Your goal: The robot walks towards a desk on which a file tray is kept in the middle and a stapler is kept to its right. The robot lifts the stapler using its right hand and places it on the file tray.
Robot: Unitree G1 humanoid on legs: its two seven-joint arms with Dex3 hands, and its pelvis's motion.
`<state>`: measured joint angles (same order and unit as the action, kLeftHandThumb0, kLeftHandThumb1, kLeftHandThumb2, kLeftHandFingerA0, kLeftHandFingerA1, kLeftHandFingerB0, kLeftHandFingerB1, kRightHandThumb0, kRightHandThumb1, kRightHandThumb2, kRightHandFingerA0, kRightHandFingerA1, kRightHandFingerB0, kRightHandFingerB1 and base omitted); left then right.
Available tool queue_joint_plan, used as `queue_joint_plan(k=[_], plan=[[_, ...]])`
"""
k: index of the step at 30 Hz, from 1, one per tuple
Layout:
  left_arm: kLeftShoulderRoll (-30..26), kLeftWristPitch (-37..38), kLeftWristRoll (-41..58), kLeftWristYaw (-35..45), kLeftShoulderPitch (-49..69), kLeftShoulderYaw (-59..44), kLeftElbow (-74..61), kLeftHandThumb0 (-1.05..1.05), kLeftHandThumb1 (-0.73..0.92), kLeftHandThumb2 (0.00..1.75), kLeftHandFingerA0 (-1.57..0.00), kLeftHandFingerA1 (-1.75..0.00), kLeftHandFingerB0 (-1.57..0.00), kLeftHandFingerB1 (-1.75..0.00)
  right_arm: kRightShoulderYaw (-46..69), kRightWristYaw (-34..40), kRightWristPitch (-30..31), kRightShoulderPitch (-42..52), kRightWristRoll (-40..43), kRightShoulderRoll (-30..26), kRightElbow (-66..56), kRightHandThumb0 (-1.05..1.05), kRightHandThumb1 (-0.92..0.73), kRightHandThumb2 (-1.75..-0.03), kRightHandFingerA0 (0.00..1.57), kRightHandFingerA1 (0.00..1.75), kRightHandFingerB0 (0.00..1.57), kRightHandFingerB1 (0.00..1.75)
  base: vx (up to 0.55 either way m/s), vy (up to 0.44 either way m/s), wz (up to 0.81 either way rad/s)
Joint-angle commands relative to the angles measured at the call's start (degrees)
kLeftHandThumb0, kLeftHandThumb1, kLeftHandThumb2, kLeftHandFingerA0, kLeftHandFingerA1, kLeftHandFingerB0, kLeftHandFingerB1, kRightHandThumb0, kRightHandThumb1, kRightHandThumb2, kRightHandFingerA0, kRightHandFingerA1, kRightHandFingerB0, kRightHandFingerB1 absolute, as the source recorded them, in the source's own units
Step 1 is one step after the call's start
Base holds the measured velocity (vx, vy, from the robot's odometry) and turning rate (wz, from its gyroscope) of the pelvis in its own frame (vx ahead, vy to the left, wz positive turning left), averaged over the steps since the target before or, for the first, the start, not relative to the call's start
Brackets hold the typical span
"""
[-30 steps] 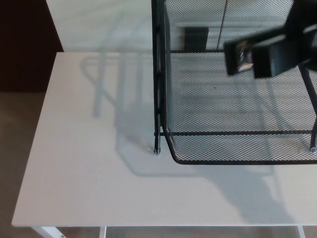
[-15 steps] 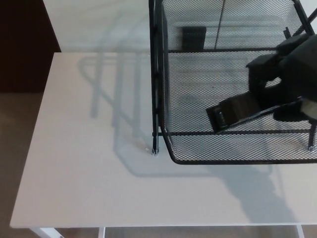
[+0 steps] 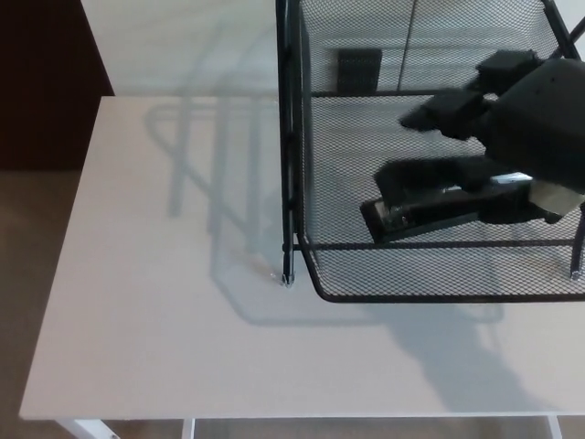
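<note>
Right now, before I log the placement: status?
Left hand not in view. Right hand over the tray, grip unclear. Stapler lying in tray. Nothing in the way.

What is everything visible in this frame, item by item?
Desk: one, white, fills the lower and left of the view.
File tray: one, black wire mesh, on the desk at upper right.
Stapler: one, black, lying in the tray toward its front right.
Small dark block: one, seen through the mesh at the back; cannot tell what it is.
Dark panel: one, top left corner.
Floor: brownish, left edge.
Right hand: one, black, over the stapler at the right edge.
Left hand: not in view.
</note>
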<state>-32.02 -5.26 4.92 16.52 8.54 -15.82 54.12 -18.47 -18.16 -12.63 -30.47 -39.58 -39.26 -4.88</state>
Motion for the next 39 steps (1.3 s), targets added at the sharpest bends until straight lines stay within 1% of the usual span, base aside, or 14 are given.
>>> queue_joint_plan(k=[1, 9, 16, 17, 19, 20, 21, 22, 24, 25, 36, 37, 38, 39], plan=[[-0.5, 1.7, 0.1, -0.2, 1.3, -0.4, -1.2, -0.77, 0.92, 0.69, -0.23, -0.47, -0.03, -0.29, 0.7, -17.8, 11.7, -4.5, -3.4, -2.4, -6.1, -0.83, -0.47, -0.81, 0.0, 0.17, 0.0, 0.0, 0.0, 0.0, 0.0], [-0.5, 0.1, 0.0, -0.6, 0.9, -0.5, -0.9, -0.78, 0.91, 0.71, -0.19, -0.47, -0.03, -0.3, 4.9, -20.0, 13.2, -5.6, -0.4, -4.3, -10.3, -0.81, -0.48, -0.86, 0.0, 0.16, 0.0, 0.01, 0.0, 0.0, 0.0], [-0.6, 1.9, 0.2, 0.3, 2.3, -0.7, -1.6, -0.77, 0.92, 0.71, -0.17, -0.46, -0.03, -0.29, 23.7, -27.9, 19.8, -0.6, 16.2, -11.4, -21.0, -0.9, -0.51, -0.88, 0.0, 0.06, 0.0, 0.04, 0.0, 0.0, 0.0], [-0.7, 2.3, 0.3, 0.9, 2.4, -0.7, -1.5, -0.79, 0.73, 1.09, -0.16, -0.55, 0.0, -0.33, 34.1, -27.5, 20.3, 3.1, 19.4, -12.2, -22.8, -0.91, -0.52, -0.88, 0.0, 0.07, 0.0, 0.05, 0.0, 0.0, 0.0], [-0.7, 2.2, 0.2, 0.4, 1.6, -0.7, -0.4, -0.75, 0.74, 1.07, -0.09, -0.51, 0.0, -0.36, 40.5, -27.4, 20.8, 5.0, 21.6, -11.7, -22.6, -0.89, -0.5, -0.86, 0.0, 0.11, 0.0, 0.07, 0.0, 0.0, 0.0], [-0.8, 2.6, -0.4, 0.1, 1.4, -0.2, 0.2, -0.77, 0.92, 0.71, -0.18, -0.46, -0.03, -0.29, 46.4, -27.4, 21.2, 5.9, 26.4, -10.2, -21.6, -0.77, -0.43, -0.77, 0.0, 0.17, 0.04, 0.08, 0.0, 0.0, 0.0], [-0.7, 2.1, -0.3, -0.4, 1.0, -0.3, 0.2, -0.39, 0.55, 1.12, 0.0, -0.49, 0.0, -0.52, 57.1, -28.7, 26.8, 7.1, 22.3, -10.0, -23.1, -0.67, -0.4, -0.84, 0.0, 0.25, 0.0, 0.32, 0.0, 0.0, 0.0], [-0.6, 1.9, 0.0, -0.2, 1.2, -0.5, -0.2, -0.77, 0.92, 0.7, -0.19, -0.45, -0.04, -0.31, 61.1, -28.5, 24.4, 7.9, 23.3, -10.4, -21.5, -0.7, -0.43, -0.83, 0.0, 0.31, 0.0, 0.26, 0.0, 0.0, 0.0], [-0.6, 2.2, -0.1, -0.1, 1.7, -0.5, -1.0, -0.77, 0.92, 0.71, -0.18, -0.45, -0.03, -0.31, 67.9, -30.4, 28.0, 8.6, 23.2, -10.5, -20.4, -0.66, -0.46, -0.86, 0.0, 0.26, 0.0, 0.32, 0.0, 0.0, 0.0], [-1.1, 1.6, 0.1, -0.7, 0.6, -0.9, 0.2, -0.77, 0.92, 0.69, -0.19, -0.45, -0.04, -0.3, 75.8, -25.1, 20.7, 13.5, 21.1, -9.2, -15.7, -0.79, -0.58, -0.94, 0.01, 0.29, 0.0, 0.33, 0.0, 0.0, 0.0], [-1.0, 3.8, 0.3, 0.2, 1.4, -1.1, 0.6, -0.78, 0.92, 0.69, -0.17, -0.45, -0.02, -0.25, 87.0, -7.4, 12.0, 34.4, 21.2, -5.7, 14.2, -0.73, -0.53, -0.93, 0.0, 0.38, 0.0, 0.31, 0.0, 0.0, 0.0], [-1.2, 2.4, -0.5, -0.6, 1.8, -0.4, -0.7, -0.39, 0.54, 1.12, -0.01, -0.49, 0.0, -0.52, 84.9, -3.9, 13.9, 36.4, 19.1, -4.8, 17.6, -0.74, -0.57, -0.95, 0.0, 0.4, 0.0, 0.25, 0.0, 0.0, 0.0], [-1.3, 2.9, -1.0, -0.5, 2.0, 0.0, -0.7, -0.76, 0.91, 0.71, -0.17, -0.44, -0.05, -0.27, 83.0, -0.6, 12.4, 37.5, 18.6, -5.0, 21.8, -0.69, -0.75, -0.67, 0.0, 0.28, 0.0, 0.27, 0.0, 0.0, 0.0], [-1.5, 3.2, -1.1, -0.4, 2.1, 0.1, -0.7, -0.76, 0.91, 0.71, -0.17, -0.44, -0.05, -0.27, 82.5, 0.6, 11.4, 38.1, 18.6, -5.1, 23.4, -0.69, -0.75, -0.67, 0.0, 0.28, 0.0, 0.27, 0.0, 0.0, 0.0]])
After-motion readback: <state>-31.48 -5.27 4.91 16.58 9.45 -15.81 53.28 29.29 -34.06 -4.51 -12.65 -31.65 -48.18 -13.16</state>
